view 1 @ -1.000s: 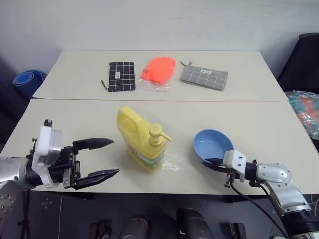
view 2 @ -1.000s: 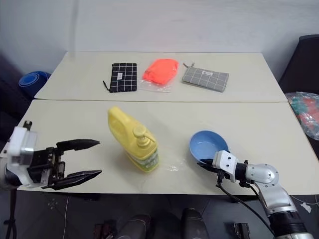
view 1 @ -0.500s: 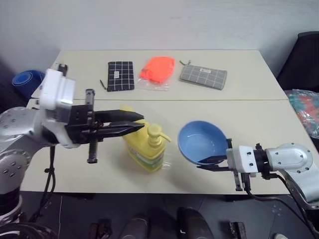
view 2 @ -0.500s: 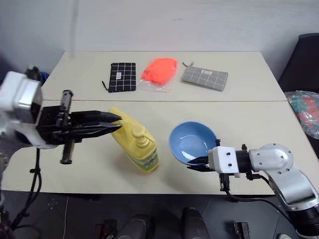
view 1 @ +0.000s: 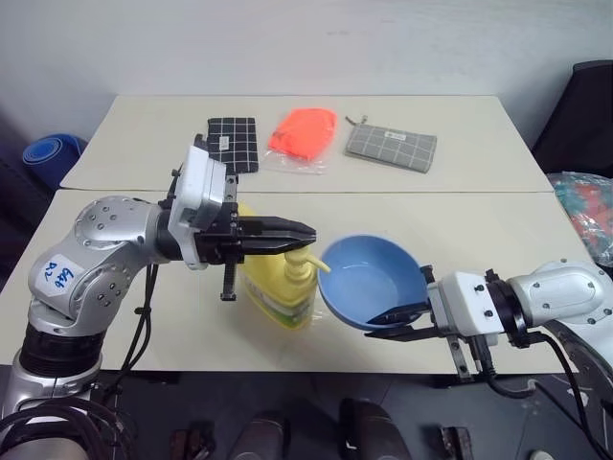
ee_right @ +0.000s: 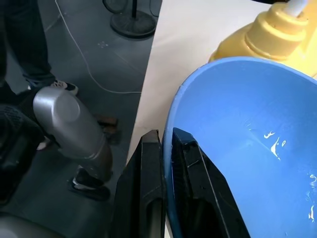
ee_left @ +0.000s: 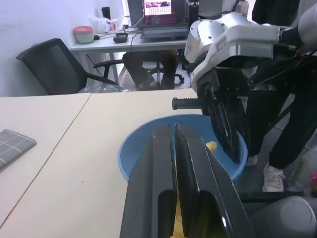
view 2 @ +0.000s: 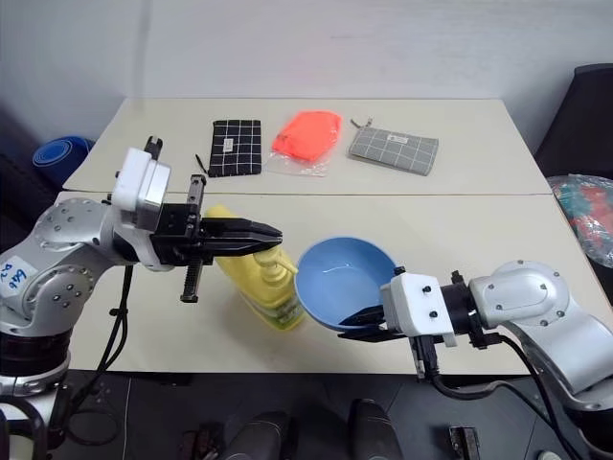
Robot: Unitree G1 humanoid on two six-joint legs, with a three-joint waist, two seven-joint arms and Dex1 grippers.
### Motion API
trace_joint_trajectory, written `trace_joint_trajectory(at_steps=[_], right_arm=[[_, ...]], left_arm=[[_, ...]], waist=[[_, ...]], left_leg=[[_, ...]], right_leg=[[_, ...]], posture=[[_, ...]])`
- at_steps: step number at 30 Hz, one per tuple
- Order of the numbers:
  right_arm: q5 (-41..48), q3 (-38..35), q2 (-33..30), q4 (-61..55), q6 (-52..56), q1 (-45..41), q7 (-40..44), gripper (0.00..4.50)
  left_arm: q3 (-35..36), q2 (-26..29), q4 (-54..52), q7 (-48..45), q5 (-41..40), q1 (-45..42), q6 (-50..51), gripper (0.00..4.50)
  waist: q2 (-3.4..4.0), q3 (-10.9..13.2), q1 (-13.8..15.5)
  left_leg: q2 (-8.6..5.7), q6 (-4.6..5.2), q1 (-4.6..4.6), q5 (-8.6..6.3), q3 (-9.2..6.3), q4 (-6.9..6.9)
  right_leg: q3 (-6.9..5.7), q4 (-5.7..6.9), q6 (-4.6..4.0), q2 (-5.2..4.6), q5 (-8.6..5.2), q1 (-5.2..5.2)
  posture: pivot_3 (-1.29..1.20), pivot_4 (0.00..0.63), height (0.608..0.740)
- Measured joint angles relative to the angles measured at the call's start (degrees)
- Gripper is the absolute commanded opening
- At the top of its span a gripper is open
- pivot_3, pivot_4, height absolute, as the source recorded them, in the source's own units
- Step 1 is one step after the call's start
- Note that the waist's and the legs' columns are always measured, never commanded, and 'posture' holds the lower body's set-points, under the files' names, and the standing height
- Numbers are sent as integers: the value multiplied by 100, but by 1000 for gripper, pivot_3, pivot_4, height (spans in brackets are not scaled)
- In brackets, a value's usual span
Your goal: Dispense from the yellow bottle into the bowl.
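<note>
The yellow bottle (view 1: 270,289) stands on the near table, its pump nozzle (view 1: 301,263) towards the bowl. My left gripper (view 1: 306,233) is shut and empty, lying level just over the pump head; whether it touches I cannot tell. The light-blue bowl (view 1: 374,276) hangs tilted above the table, its rim close beside the pump spout. My right gripper (ee_right: 166,163) is shut on the bowl's near rim, one finger inside and one outside. In the left wrist view the shut fingers (ee_left: 190,163) lie in front of the bowl (ee_left: 138,153).
On the far table lie a black checked pouch (view 1: 233,144), an orange packet (view 1: 305,132) and a grey checked pouch (view 1: 391,146). A dark blue roll (view 1: 53,151) sits beyond the table's left edge. A colourful bag (view 1: 586,213) and a black chair are at the right.
My left gripper has shut and swung up and right from the table's left edge to over the pump. My right gripper has lifted the bowl off the table and carried it left to the spout.
</note>
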Motion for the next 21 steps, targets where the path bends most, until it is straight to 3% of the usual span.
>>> trace_joint_trajectory(at_steps=[5, 15, 21], right_arm=[[353, -176, -126, -230, 325, -440, -74, 0], [503, -180, -273, -411, 547, -310, -82, 0], [594, -180, -273, -440, 573, -311, -123, 0]], left_arm=[[-84, -86, 140, -100, 170, -136, -7, 197], [-258, -171, 171, -122, 402, -282, 15, 197], [-331, 49, 91, -67, 464, -368, 333, 197]], waist=[[-1, 0, 3], [-1, 0, 9], [3, -6, 3]], left_leg=[[0, 0, 0, 0, -2, 1], [0, 2, 7, -1, -1, 4], [0, 2, 16, -1, -1, 3]], right_leg=[[-2, 0, 0, 0, 0, 1], [-1, 2, 1, -1, 1, 7], [0, 2, 1, 0, 0, 15]], posture=[[0, 150, 740], [0, 150, 740], [0, 150, 740]])
